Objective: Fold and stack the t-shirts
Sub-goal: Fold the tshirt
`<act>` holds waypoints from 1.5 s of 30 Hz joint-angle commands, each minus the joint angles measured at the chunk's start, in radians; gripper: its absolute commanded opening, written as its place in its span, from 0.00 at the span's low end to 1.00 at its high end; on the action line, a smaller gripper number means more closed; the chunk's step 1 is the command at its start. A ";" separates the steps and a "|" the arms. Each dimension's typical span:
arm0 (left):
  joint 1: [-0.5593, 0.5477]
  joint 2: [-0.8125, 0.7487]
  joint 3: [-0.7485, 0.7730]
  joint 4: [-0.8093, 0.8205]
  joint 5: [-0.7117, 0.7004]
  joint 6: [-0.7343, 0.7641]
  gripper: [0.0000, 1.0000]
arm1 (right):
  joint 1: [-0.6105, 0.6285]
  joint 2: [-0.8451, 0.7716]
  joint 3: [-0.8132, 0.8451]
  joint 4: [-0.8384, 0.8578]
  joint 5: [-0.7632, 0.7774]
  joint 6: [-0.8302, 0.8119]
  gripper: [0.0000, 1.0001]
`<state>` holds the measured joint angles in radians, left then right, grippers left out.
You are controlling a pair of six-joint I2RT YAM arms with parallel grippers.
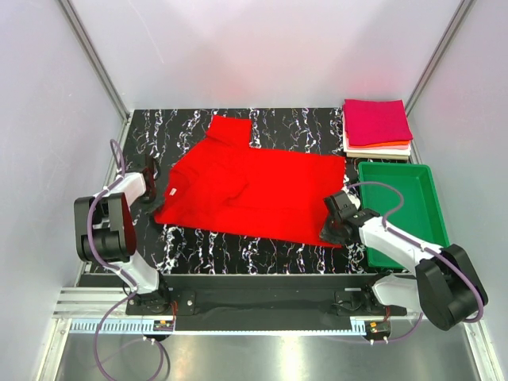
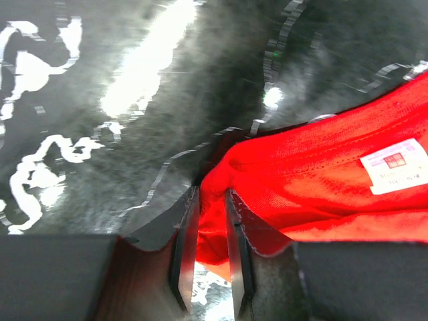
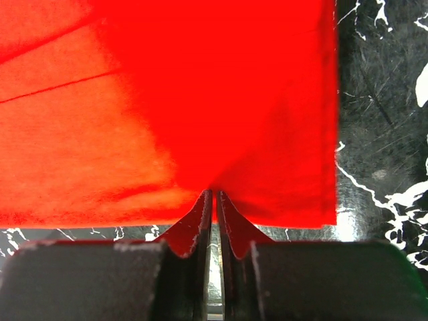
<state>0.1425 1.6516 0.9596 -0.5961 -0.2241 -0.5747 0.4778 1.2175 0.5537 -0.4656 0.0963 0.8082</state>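
Top external view: a stack of folded t-shirts sits at the far right corner of the table, just beyond the green tray. The top square is magenta, with orange and white layers showing below it. I count that part of the task as done.

The red t-shirt lies spread across the middle of the table, neck end toward the left arm and hem toward the right arm. One sleeve points to the far side. The near side is already folded in.

Claw states:
- Left claw: at the neck end. In the left wrist view a pinch of red cloth fills the narrow gap between its fingers, close to the white label. I read it as clamped on the shirt.
- Right claw: at the near hem corner. In the right wrist view its jaws are almost together, with the hem edge nipped at the tips.

Assessment: both ends of the near edge are held, and the first fold, already made, is being adjusted. The far side and the later folds of this shirt remain, then its transfer onto the stack.
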 commanded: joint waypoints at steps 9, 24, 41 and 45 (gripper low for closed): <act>0.025 -0.183 0.022 -0.091 -0.219 -0.073 0.34 | 0.007 -0.098 0.012 -0.033 0.009 0.000 0.13; -0.257 -0.030 0.165 0.125 0.315 0.006 0.38 | 0.007 0.048 0.204 0.001 -0.058 -0.122 0.12; -0.261 -0.059 -0.146 0.042 -0.038 -0.296 0.36 | 0.013 0.123 0.071 -0.007 -0.038 -0.055 0.08; -0.254 -0.133 -0.211 0.039 -0.055 -0.343 0.36 | 0.018 0.119 0.057 -0.007 -0.050 -0.055 0.07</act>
<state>-0.1215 1.5341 0.8131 -0.4725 -0.1837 -0.8593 0.4828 1.3483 0.6353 -0.4603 0.0578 0.7383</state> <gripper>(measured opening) 0.359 0.075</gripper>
